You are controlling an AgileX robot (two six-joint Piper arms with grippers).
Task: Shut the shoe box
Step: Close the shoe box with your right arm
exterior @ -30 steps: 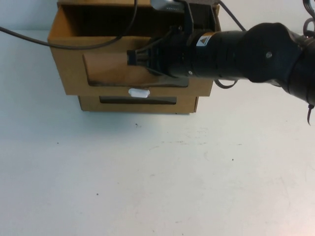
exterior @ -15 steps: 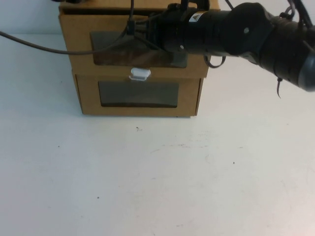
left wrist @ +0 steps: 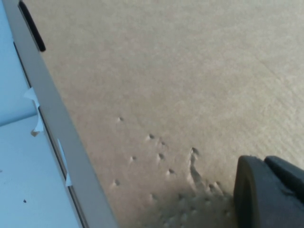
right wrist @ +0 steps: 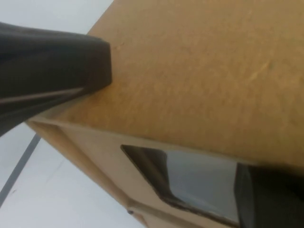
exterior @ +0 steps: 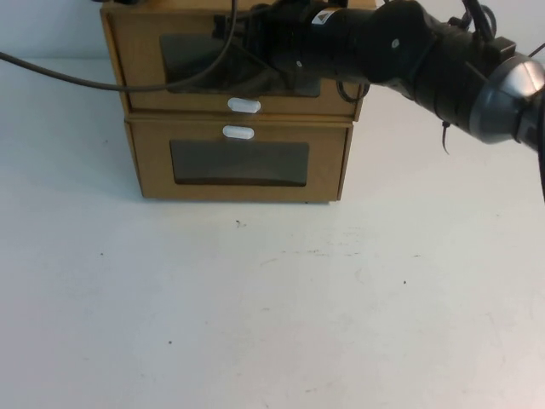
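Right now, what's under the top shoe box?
Under the shoe box sits a second cardboard box, tab above its window. Its inside shows only dark. Right gripper is at the shoe box front; left gripper over cardboard.

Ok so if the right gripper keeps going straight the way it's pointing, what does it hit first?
Probably the shoe box itself: the right gripper sits at the window of its front panel, seemingly already touching. The left gripper hovers close over cardboard, apparently the box top.

The shoe box (exterior: 145, 64), brown cardboard with a clear front window and a white tab (exterior: 243, 105) beneath it, sits pushed in atop a matching box (exterior: 153, 162).
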